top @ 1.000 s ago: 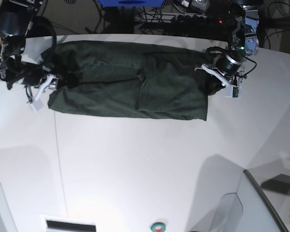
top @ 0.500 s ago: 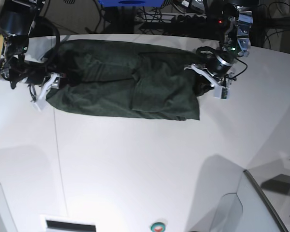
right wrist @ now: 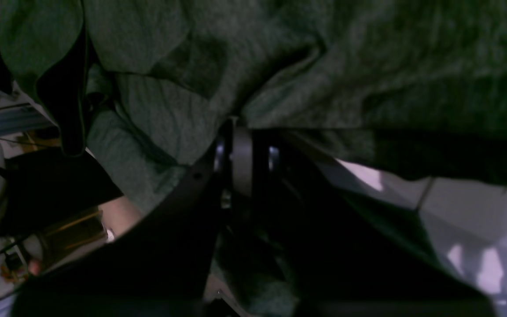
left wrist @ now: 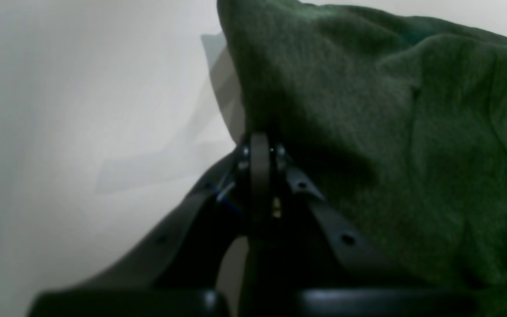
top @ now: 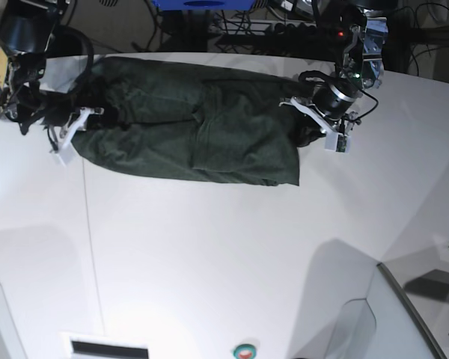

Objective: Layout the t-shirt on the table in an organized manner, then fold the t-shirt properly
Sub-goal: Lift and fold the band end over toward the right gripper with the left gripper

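1. Right pincer (top: 73, 129), spread a second ago, now pinches the t-shirt (top: 187, 138).
2. Left pincer (top: 308, 120) stays clamped on the opposite end.
3. Shirt slid leftward across the worktop (top: 224, 254); ready to stretch flat.

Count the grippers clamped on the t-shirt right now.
2. The left gripper is shut on the t-shirt at its end on the base view's right; the right gripper is shut on the opposite end, on that view's left. Both wrist views show fabric pinched.

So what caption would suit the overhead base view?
Two grippers, left and right, clamp opposite ends of a dark green t-shirt on a white table.
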{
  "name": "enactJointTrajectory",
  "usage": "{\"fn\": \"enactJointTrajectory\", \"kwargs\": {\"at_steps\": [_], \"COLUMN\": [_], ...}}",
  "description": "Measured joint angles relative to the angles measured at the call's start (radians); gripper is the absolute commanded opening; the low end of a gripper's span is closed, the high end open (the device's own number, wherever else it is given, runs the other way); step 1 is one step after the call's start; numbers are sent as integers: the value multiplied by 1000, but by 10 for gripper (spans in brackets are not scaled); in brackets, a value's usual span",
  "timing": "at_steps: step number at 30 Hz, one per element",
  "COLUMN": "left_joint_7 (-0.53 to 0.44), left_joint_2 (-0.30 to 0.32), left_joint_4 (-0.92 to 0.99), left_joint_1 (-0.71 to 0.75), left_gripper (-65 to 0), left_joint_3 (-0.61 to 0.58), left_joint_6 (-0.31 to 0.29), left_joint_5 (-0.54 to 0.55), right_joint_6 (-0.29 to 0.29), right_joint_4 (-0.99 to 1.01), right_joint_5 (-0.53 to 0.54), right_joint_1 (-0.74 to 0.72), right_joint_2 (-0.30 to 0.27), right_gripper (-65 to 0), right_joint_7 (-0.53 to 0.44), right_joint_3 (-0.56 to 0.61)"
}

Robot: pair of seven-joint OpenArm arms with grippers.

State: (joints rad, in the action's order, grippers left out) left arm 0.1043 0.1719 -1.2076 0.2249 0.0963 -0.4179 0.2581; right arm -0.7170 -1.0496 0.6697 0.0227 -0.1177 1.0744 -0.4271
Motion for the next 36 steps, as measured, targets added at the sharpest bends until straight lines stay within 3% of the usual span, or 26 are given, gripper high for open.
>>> {"fn": "enactJointTrajectory", "kwargs": {"at_steps": [4,10,22,26,31,36], "left_joint_7": [0,-4,12,11,11,10], "left_joint_2": [-21,-24,-89,-104,-122,-124], "left_joint_4": [0,-2,-4,3,5,5], "left_joint_1": [0,1,-39,-56,-53,-44], "left_gripper": [-650,-650,-650,-650,-650,-650], "left_joint_3": [-5,-104,-227,-264,-283,-281], "left_joint_6": [2,-1,3,5,6,6], "left_joint_5": [0,0,-4,-3,-3,-3], "right_joint_6": [6,20,21,76,143,214], "right_joint_4": [-65,-211,-544,-618,-617,-616], "right_joint_5": [-42,-63,-61,-61,-64,-68], "right_joint_1": [6,19,71,84,96,111], "right_joint_2": [8,15,156,207,242,248], "right_gripper": [-644,-644,-644,-644,-644,-644], "right_joint_7": [25,116,292,326,329,272], "right_joint_3": [3,3,0,7,110,204]}}
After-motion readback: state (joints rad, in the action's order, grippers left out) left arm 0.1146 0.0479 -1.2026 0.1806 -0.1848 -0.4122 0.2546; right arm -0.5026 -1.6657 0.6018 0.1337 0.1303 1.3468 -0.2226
